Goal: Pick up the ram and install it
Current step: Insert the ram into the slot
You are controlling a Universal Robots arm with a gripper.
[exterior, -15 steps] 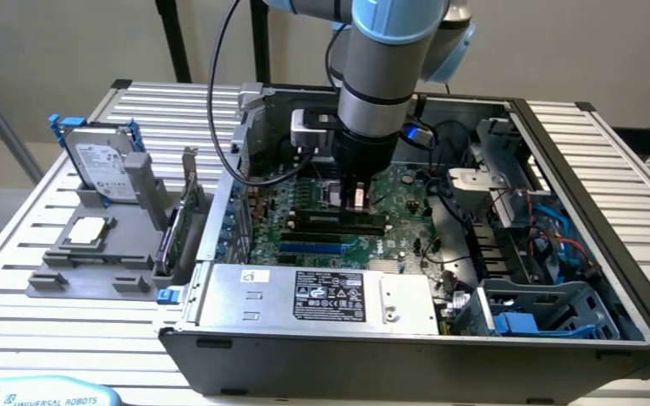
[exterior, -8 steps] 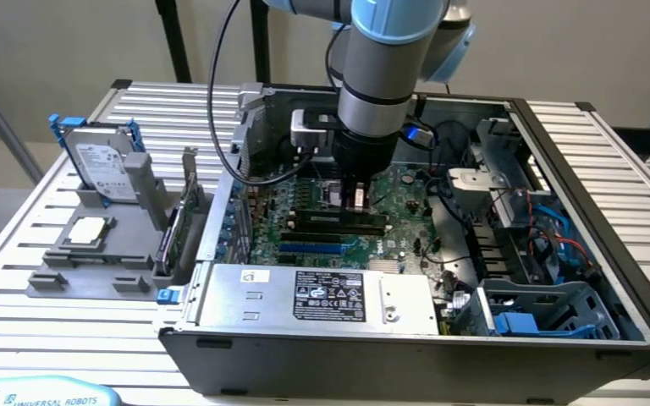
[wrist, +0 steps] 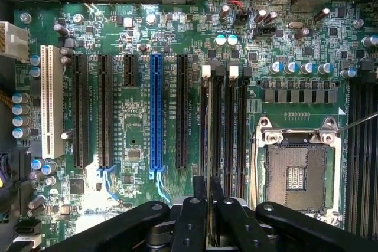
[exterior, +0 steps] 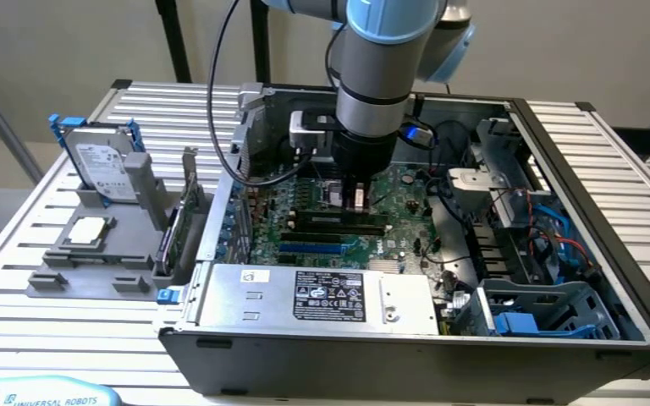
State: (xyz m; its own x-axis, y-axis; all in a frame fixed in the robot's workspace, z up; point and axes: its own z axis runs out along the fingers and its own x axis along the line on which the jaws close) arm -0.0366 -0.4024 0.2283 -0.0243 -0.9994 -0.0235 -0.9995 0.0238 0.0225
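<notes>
The arm reaches straight down into the open computer case (exterior: 596,254) near the middle of the exterior view, its jaws (exterior: 357,201) low over the green motherboard (exterior: 399,190). From the wrist camera the jaws (wrist: 208,205) are drawn close together and pinching the ram (wrist: 208,146), which I see edge-on as a thin strip running up from between the black fingers (wrist: 192,216) in the lower middle of the frame. The stick stands in line with the first of the four black memory slots (wrist: 233,122), beside its white latch (wrist: 205,72); whether it is fully seated I cannot tell. To the right of those slots in the frame sits the bare CPU socket (wrist: 297,175); to the left is the blue expansion slot (wrist: 156,116), and further left a white one (wrist: 51,101).

At the exterior view's left, on the slatted desk (exterior: 9,254), a grey holder (exterior: 88,275) carries a hard drive (exterior: 101,165) standing upright and a processor chip (exterior: 85,230) lying flat. The power supply (exterior: 325,296) fills the case's near side.
</notes>
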